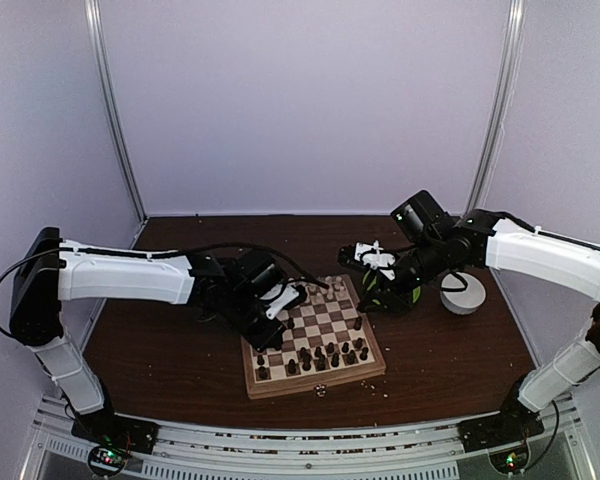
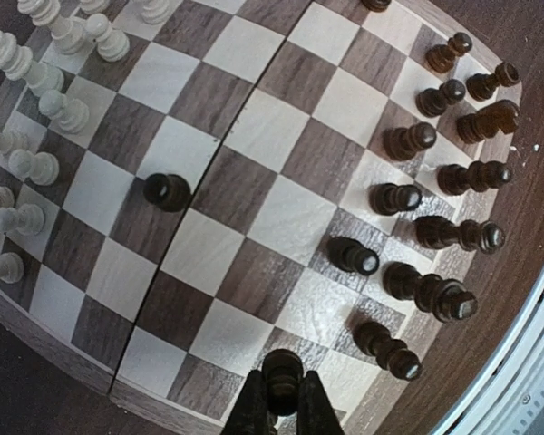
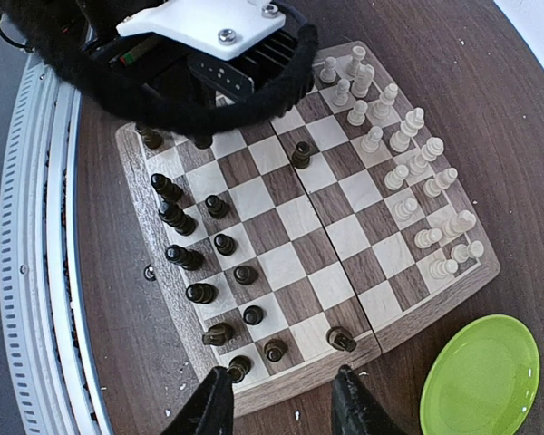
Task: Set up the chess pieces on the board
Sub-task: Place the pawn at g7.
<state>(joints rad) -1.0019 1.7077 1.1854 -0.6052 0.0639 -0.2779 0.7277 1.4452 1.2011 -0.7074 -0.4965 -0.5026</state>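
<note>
Where the board lies: the board [image 1: 332,377] sits mid-table, between the two arms.
Around it: a green plate [image 3: 480,376] is just beside one board corner, a white bowl [image 1: 464,293] stands further right, well apart from the board, and pale specks dot the table [image 1: 160,360].
In the way: seen from the right wrist, the left arm's wrist body covers one corner of the board; from above, the right arm hides most of the plate.
Pale pieces [image 2: 36,82]: crowded along one edge.
Dark pieces [image 2: 435,227]: ranked along the opposite edge.
Lone dark pawn [image 2: 167,191]: alone by the centre fold.
Left gripper [image 2: 282,391]: clamped on the head of a held dark piece [image 2: 282,367] at the board's edge beside the dark ranks; whether its base touches cannot be told.
Right gripper [image 3: 281,410]: fingers spread wide, nothing between them, over the table just off the board's side.
</note>
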